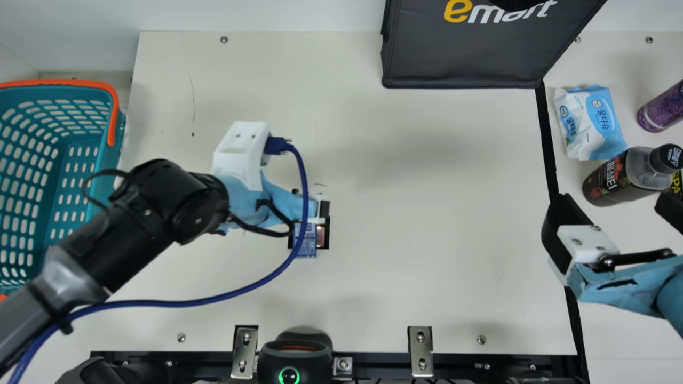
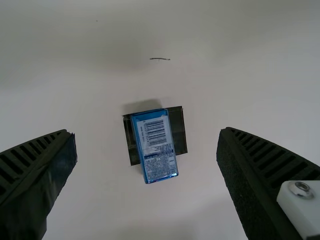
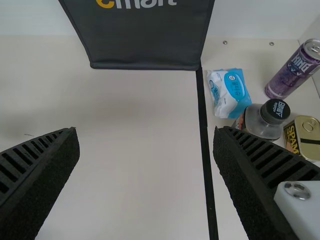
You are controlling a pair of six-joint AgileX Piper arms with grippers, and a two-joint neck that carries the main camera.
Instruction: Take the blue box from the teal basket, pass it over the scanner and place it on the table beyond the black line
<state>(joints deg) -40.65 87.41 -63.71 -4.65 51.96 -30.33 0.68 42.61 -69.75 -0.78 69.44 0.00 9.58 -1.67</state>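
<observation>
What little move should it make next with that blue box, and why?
Probably ease the left gripper up and away from the blue box. Its fingers stand apart, and the box lies free on the dark square. The right gripper, also open, is by the black line the box must cross, so it may need that room.

- Left gripper (image 1: 316, 213) and right gripper (image 1: 611, 205): two.
- Purple can (image 3: 295, 72) and yellow tin (image 3: 303, 131): cans, two.
- Teal basket (image 1: 113, 154): one.
- Dark bag (image 1: 464, 50): one.
- Blue box (image 2: 155, 145): one.
- Bottle (image 1: 608, 181): one.
- Wipes packet (image 1: 592, 125): one.
- Black line (image 1: 548, 144): one.
- Black square (image 2: 178, 130): one.
</observation>
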